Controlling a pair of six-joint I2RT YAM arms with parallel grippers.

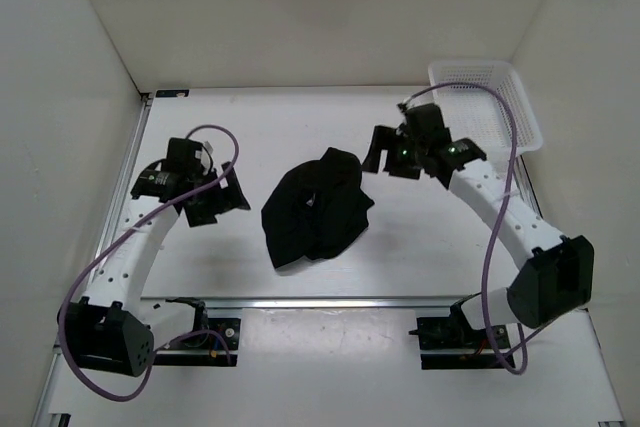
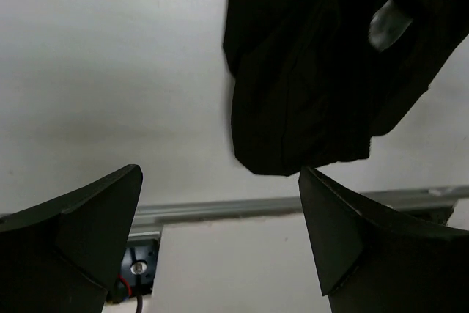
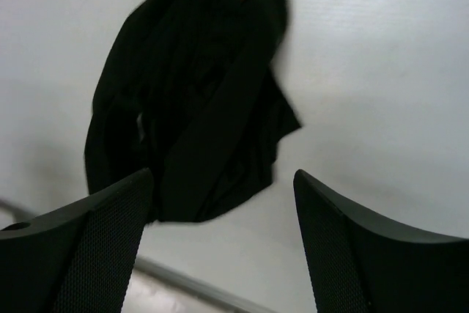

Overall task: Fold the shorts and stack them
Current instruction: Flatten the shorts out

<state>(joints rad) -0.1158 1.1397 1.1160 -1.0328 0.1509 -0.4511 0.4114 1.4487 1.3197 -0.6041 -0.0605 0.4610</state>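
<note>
Both grippers stand with their fingers spread and nothing between them. From above, the left gripper [image 1: 218, 201] hangs over the white table [image 1: 250, 127] just left of the crumpled pair of plain black soft fabric shorts [image 1: 315, 209], not touching it. The right gripper [image 1: 390, 157] sits just beyond the garment's far right edge, also clear of the cloth. The shorts lie near the middle of the table in a loosely bunched, uneven heap with overlapping folds, narrower at the far end and broader toward the near side. In the left wrist view the dark fingers of the left gripper [image 2: 220, 174] frame bare table and a metal rail [image 2: 220, 210], with the black fabric [image 2: 315, 93] lying ahead and to the right. In the right wrist view the right gripper [image 3: 223, 174] is wide apart above the table, and the rumpled shorts [image 3: 198, 93] lie flat ahead of it, blurred. A white plastic mesh basket [image 1: 500, 82] sits in the far right corner, well apart from the shorts. Purple cables [image 1: 495, 237] loop along both arms.
</note>
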